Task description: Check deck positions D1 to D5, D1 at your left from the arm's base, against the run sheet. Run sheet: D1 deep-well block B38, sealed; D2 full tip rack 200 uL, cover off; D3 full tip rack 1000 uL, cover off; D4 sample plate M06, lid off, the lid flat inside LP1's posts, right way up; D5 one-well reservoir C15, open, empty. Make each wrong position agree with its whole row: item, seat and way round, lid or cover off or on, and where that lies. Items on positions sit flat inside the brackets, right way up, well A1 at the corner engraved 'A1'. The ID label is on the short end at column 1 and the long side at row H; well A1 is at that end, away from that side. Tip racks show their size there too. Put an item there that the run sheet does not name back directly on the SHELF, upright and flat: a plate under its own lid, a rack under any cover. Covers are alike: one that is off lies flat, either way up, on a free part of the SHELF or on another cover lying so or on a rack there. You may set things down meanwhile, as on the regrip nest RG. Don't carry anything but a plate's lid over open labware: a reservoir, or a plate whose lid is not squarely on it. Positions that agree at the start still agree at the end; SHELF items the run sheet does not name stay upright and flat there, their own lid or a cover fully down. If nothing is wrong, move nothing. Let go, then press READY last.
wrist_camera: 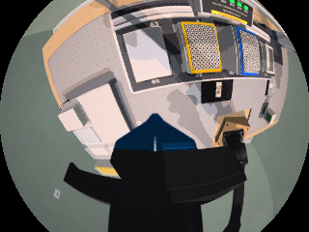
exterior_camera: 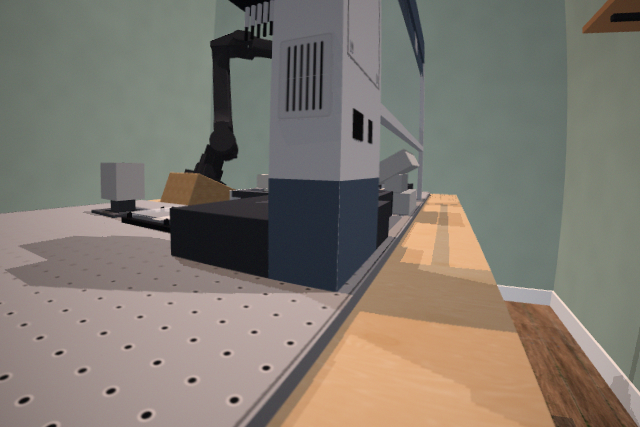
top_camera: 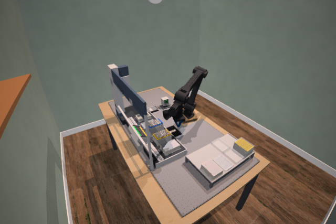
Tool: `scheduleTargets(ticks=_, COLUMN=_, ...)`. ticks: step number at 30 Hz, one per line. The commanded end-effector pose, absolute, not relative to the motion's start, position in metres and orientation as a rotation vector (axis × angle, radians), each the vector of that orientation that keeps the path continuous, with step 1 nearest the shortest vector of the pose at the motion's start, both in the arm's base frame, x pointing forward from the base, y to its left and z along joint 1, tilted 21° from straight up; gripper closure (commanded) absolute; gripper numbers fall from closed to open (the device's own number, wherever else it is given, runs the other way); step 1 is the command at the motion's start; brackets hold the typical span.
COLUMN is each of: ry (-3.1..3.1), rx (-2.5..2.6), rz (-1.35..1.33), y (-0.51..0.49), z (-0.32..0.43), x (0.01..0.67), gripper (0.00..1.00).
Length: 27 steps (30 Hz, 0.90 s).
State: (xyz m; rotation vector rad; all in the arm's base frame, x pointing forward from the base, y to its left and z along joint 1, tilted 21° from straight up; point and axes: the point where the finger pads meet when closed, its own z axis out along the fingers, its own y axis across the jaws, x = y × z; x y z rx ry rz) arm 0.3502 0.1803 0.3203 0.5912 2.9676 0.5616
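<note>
My gripper (top_camera: 177, 123) hangs above the mat between the deck and the arm's base, its blue fingers shut together on nothing; in the wrist view (wrist_camera: 156, 137) they meet in one point. On the deck, a pale flat-topped item (top_camera: 171, 146) sits at the near end and also shows in the wrist view (wrist_camera: 147, 53). Beside it stand a yellow-framed tip rack (top_camera: 161, 134), seen in the wrist view (wrist_camera: 201, 46), and then a blue-framed tip rack (top_camera: 155, 123), seen in the wrist view (wrist_camera: 250, 52). The next deck position along holds a pale plate-like item.
The tall gantry (top_camera: 127, 88) spans the deck. A black nest (top_camera: 172, 129) lies on the mat next to the deck. The SHELF (top_camera: 219, 159) holds a yellow-topped rack (top_camera: 244, 145) and several white plates and covers. A white box with a green face (top_camera: 164, 101) stands near the arm's base.
</note>
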Motion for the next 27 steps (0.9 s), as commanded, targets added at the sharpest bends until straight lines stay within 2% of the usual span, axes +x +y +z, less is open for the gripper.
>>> scheduleTargets(ticks=1, ry=2.918, rx=0.721, rz=0.594, y=0.184, z=0.331, x=0.341, gripper=1.00)
scheduleTargets(ticks=14, ry=2.866, rx=1.026, rz=0.604, y=0.181, z=0.331, x=0.347, gripper=1.00)
scheduleTargets(ticks=27, ry=2.790, rx=1.332, rz=0.616, y=0.193, z=0.325, x=0.284, gripper=1.00)
